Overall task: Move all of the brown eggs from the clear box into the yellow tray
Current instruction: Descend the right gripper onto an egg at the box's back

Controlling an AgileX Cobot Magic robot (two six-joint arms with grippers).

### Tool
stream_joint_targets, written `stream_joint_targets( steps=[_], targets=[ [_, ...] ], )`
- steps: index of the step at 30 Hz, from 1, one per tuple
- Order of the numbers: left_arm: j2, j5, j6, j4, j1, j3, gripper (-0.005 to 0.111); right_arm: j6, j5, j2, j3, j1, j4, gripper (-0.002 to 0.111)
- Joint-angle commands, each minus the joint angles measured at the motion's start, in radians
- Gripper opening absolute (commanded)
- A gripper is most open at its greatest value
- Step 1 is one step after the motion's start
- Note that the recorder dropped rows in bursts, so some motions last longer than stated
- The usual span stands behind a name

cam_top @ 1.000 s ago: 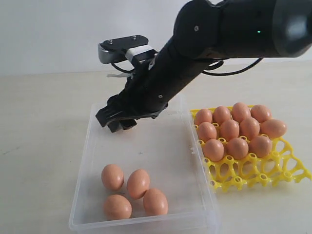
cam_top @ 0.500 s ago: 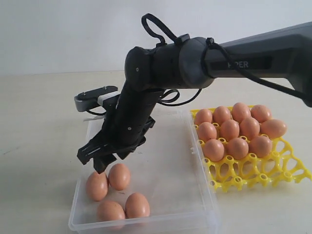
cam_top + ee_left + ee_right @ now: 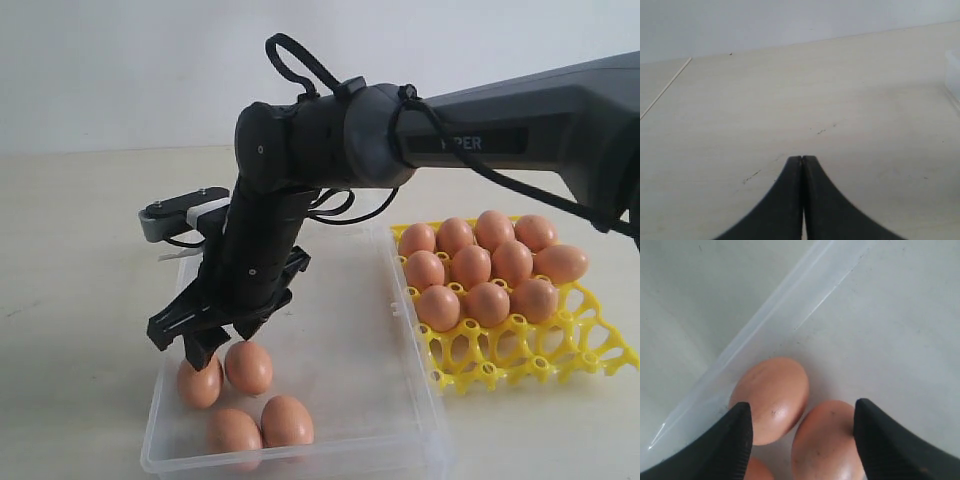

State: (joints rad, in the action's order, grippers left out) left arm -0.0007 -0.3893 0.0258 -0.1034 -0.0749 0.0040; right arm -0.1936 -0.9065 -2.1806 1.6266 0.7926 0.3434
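Note:
Several brown eggs lie in the near left corner of the clear box. More eggs fill the far rows of the yellow tray on the right. My right gripper reaches across and hangs open just above the box's two farther eggs. In the right wrist view its fingers stand either side of two eggs without touching them, close to the box wall. My left gripper is shut and empty over the bare table.
The tray's near cups hold no eggs. The box's far half holds nothing. A corner of the box shows at the edge of the left wrist view.
My right arm shifted a little and dropped over the eggs. The eggs lie further left than a second ago. The jaws stayed open.

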Motion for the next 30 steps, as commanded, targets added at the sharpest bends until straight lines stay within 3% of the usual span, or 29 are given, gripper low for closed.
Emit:
stream_joint_targets(
  steps=[1,30],
  targets=[
    [0.001,0.009,-0.004,0.0,0.005,-0.004,0.0,0.013,-0.004,0.002,0.009,0.003,-0.026,0.058],
    [0.001,0.009,-0.004,0.0,0.005,-0.004,0.0,0.109,0.049,-0.049,0.006,-0.003,-0.086,0.056]
  ],
)
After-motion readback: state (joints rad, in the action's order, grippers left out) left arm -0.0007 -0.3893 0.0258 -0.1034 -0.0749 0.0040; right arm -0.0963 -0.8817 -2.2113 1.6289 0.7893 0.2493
